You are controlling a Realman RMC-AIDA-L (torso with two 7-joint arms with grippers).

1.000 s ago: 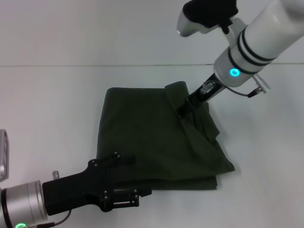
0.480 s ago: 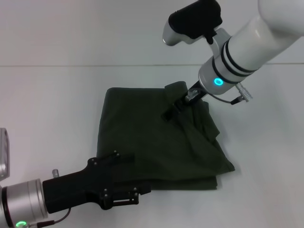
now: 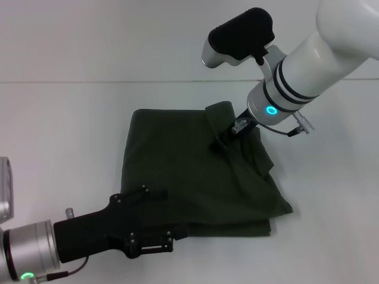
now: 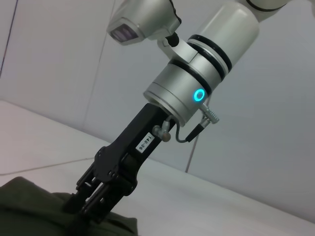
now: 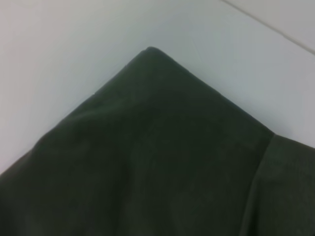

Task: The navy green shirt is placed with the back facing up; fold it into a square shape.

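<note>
The navy green shirt (image 3: 177, 165) lies folded into a rough rectangle in the middle of the white table, with a loose flap standing up at its far right corner. My right gripper (image 3: 219, 141) reaches down onto the far right part of the shirt, just beside that flap. The left wrist view shows the right gripper (image 4: 86, 214) with its tip sunk into the fabric (image 4: 29, 206). My left gripper (image 3: 174, 235) hovers over the shirt's near edge, dark against the dark cloth. A pointed corner of the shirt (image 5: 147, 162) fills the right wrist view.
The white table (image 3: 65, 130) surrounds the shirt on all sides. A seam line crosses the table behind the shirt (image 3: 89, 81). A grey object shows at the far left edge (image 3: 5, 189).
My right arm has swung and turned leftward over the shirt, its tip shifting left and then slightly back right. The shirt's outline and my left gripper have stayed the same.
</note>
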